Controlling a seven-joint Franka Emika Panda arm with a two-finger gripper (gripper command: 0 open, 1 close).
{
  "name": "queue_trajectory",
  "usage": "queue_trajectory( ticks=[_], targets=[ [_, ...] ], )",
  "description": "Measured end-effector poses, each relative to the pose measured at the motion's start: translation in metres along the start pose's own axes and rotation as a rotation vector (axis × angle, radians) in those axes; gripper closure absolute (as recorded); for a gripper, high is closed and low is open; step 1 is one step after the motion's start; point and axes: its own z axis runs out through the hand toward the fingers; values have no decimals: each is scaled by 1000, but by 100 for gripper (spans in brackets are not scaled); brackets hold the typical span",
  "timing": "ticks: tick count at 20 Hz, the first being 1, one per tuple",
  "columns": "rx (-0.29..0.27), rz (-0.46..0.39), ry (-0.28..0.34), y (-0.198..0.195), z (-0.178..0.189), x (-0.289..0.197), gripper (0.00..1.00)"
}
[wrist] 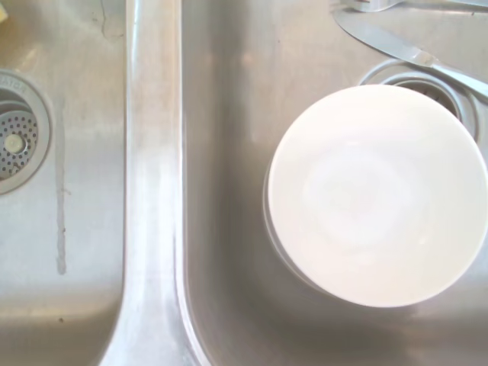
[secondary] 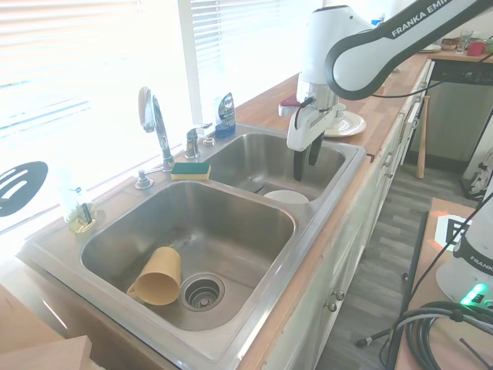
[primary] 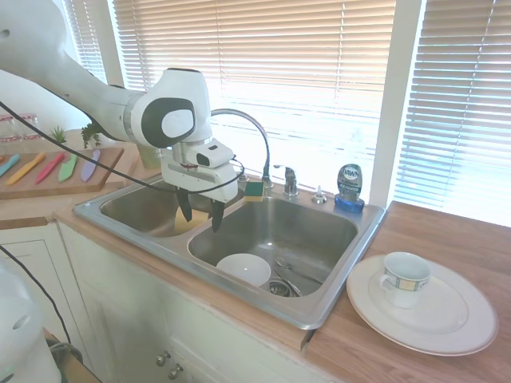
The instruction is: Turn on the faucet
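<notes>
Gripper (primary: 200, 214) hangs fingers-down over the double steel sink (primary: 335, 299), above the divider between its two basins, with its two dark fingers spread apart and nothing between them; the second exterior view shows it (secondary: 304, 163) the same way, clear of every object. At the back rim of the sink stands the faucet (primary: 257, 136), its thin chrome gooseneck arching high toward the basins, and just beside its base sits the small chrome lever handle (primary: 289, 180). The gripper is in front of the faucet and apart from it, not touching spout or handle. A yellow-green sponge (secondary: 190, 170) lies on the rim at the foot of the faucet, and a blue dish-soap bottle (primary: 350, 187) stands further along the same rim. Below the gripper, in the basin, an upright white bowl (wrist: 375, 194) rests near the drain with a knife (wrist: 404, 52) beside it. A tan cup (secondary: 158, 275) lies on its side in the other basin. On the counter beside the sink, a mug (primary: 404, 278) sits on a white plate (primary: 459, 319)
</notes>
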Motion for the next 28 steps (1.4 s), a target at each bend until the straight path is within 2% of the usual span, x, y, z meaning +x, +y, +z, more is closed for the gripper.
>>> queue_trajectory(
  ticks=[4,5,28],
  targets=[
    [-9,19,-1,-1,3,2,0],
    [-10,23,-1,-1,3,2,100],
    [-16,41,10,3,3,7,100]
  ],
)
